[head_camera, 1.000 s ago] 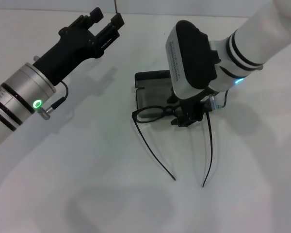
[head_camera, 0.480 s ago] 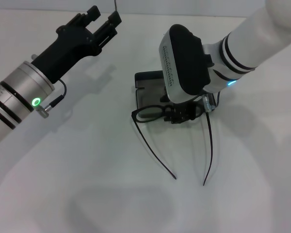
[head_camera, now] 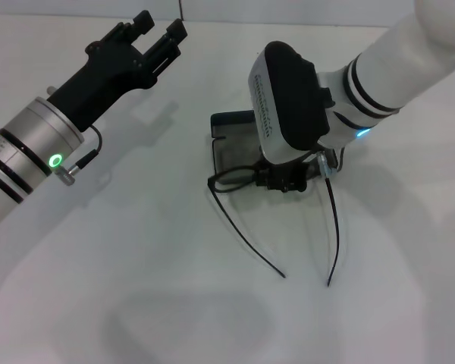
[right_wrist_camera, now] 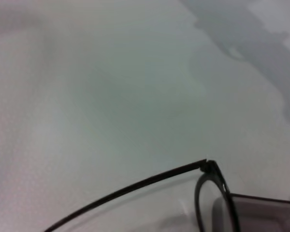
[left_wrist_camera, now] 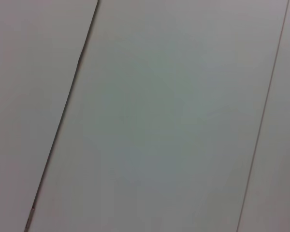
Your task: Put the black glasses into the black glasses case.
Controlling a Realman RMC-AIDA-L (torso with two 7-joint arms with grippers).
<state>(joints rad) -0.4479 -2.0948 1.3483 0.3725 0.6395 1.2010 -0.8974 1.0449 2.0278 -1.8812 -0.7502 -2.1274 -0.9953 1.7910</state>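
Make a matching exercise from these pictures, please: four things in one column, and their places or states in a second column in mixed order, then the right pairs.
Things:
1. black glasses
2. black glasses case
3. left hand
4. right hand

Places or states:
A. raised at the far left, touching nothing
B. lying open on the table, partly under the right arm
C. temple arms spread toward the robot
D. at the front frame of the glasses, over the case edge

Pairs: 1-C, 2-B, 3-A, 4-D

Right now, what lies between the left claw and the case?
Only bare white table, as the head view shows; the left claw hangs apart from the case.
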